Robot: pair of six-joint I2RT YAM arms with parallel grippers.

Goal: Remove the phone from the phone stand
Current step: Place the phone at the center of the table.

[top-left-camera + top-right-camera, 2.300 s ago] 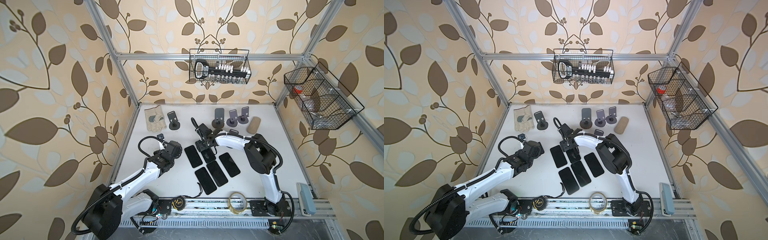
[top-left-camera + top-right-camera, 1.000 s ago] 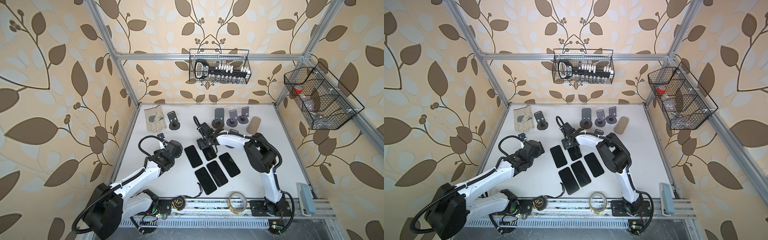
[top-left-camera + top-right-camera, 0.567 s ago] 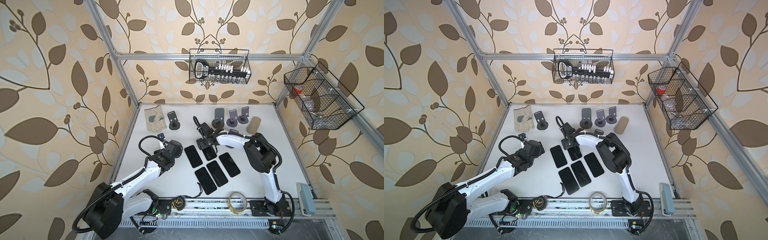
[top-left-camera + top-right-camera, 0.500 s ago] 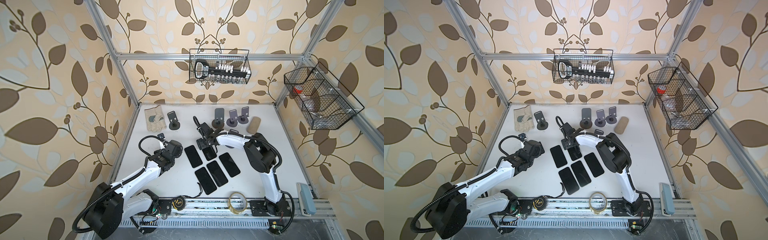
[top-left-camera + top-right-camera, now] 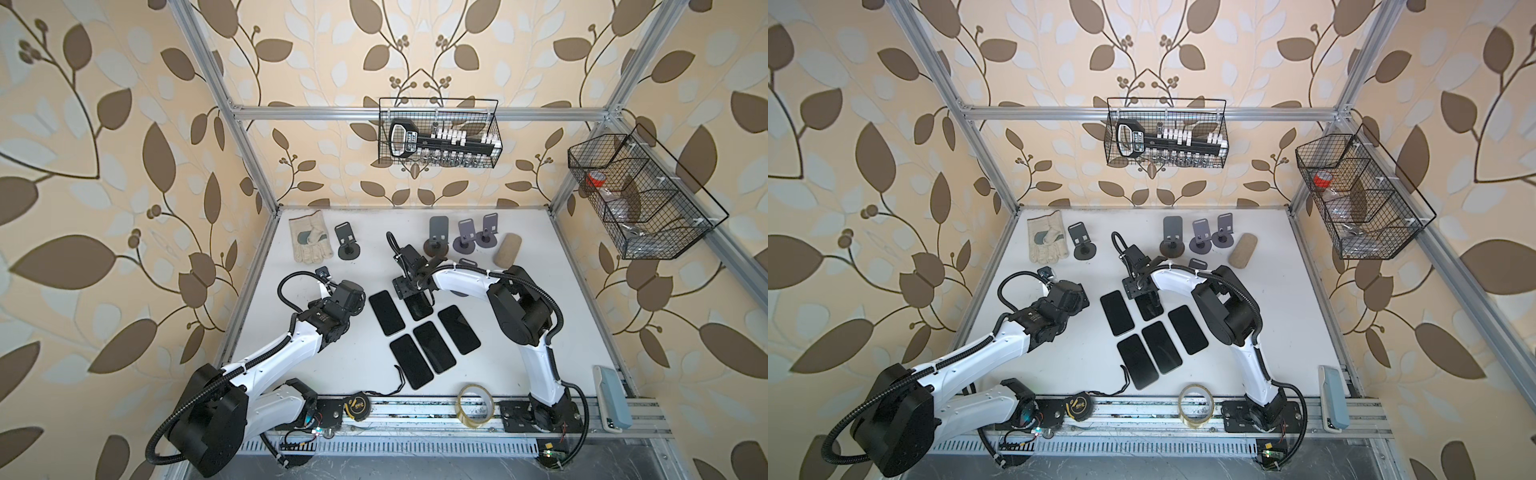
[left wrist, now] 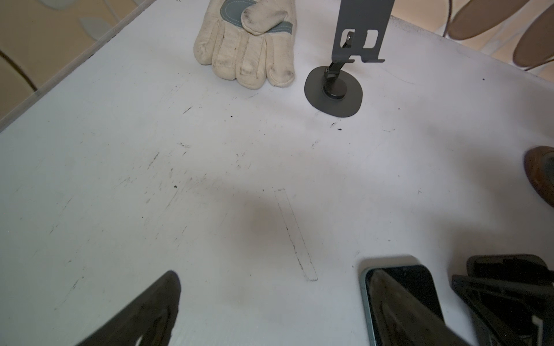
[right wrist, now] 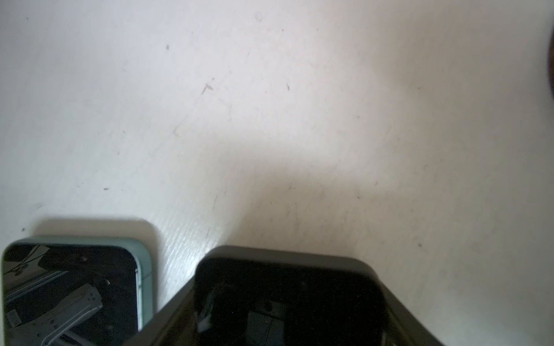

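Observation:
My right gripper (image 5: 415, 293) is low over the table's middle. Its fingers press both long sides of a black phone (image 7: 287, 287) in a dark case. In both top views this phone (image 5: 420, 308) (image 5: 1151, 308) lies flat among the other phones. Several phone stands stand empty along the back: a black one (image 5: 347, 241), a grey one (image 5: 438, 235) and two purple ones (image 5: 465, 239). Another stand (image 5: 468, 262) shows behind my right arm. My left gripper (image 6: 275, 317) is wide open and holds nothing. It sits left of the phones (image 5: 351, 296), with one finger (image 6: 404, 308) over a teal-edged phone (image 6: 401, 278).
Several other dark phones (image 5: 459, 329) lie flat in a cluster mid-table. A work glove (image 5: 309, 243) lies back left and a brown pad (image 5: 507, 249) back right. A tape roll (image 5: 476, 405) and a tape measure (image 5: 359, 403) sit at the front rail. Wire baskets (image 5: 648, 208) hang on the walls.
My right gripper has barely shifted over the same phone, which stays low on the table. The left arm has not moved.

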